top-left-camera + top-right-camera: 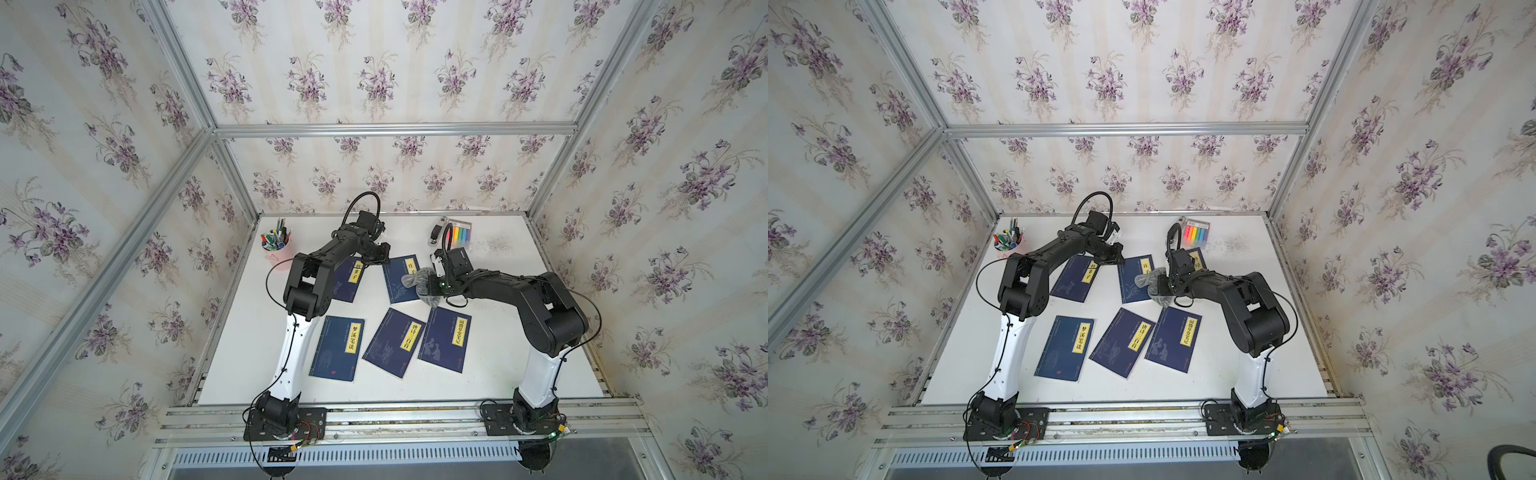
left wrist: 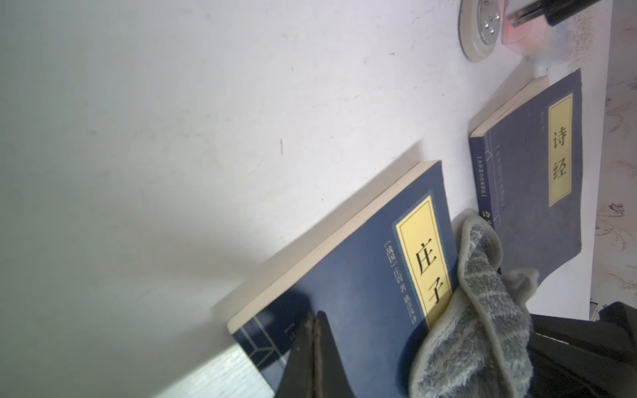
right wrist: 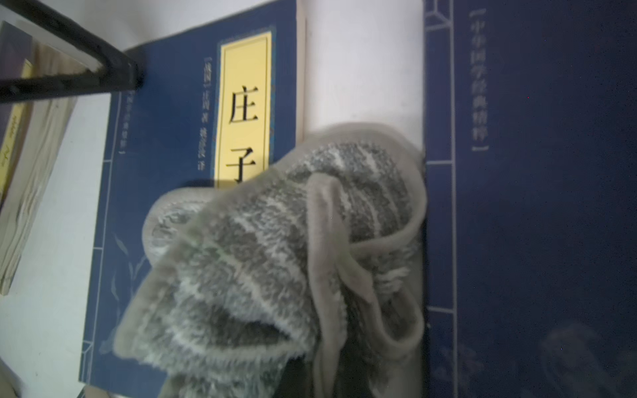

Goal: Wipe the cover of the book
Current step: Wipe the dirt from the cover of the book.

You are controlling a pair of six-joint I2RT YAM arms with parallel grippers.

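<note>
As both top views show it, left gripper (image 1: 381, 258): jaws pressed together on nothing, tips set down on the far left corner of the book (image 1: 400, 277).
Left arm (image 1: 307, 286), top views: reaches forward from its base, elbow raised, wrist bent down toward the book.
Right gripper (image 1: 430, 287), top views: clamped tight on a bunched grey cloth (image 1: 417, 281), which lies on the book's right edge.
Right arm (image 1: 540, 299), top views: elbow high, forearm running low and leftward over the table (image 1: 498, 374).
Book, top views: dark blue with a yellow title strip, flat in the far row, between two other books (image 1: 347, 282).
Left wrist view: the closed fingers (image 2: 327, 355) touch the cover near a corner; the cloth (image 2: 475, 310) overlaps the yellow strip's end; a second book (image 2: 537, 179) lies just beside.
Right wrist view: the cloth (image 3: 275, 258) covers the cover's lower part and spills past its edge across the white gap; the right gripper's fingers are buried in its folds; the left gripper (image 3: 132, 74) rests on the cover's corner.
</note>
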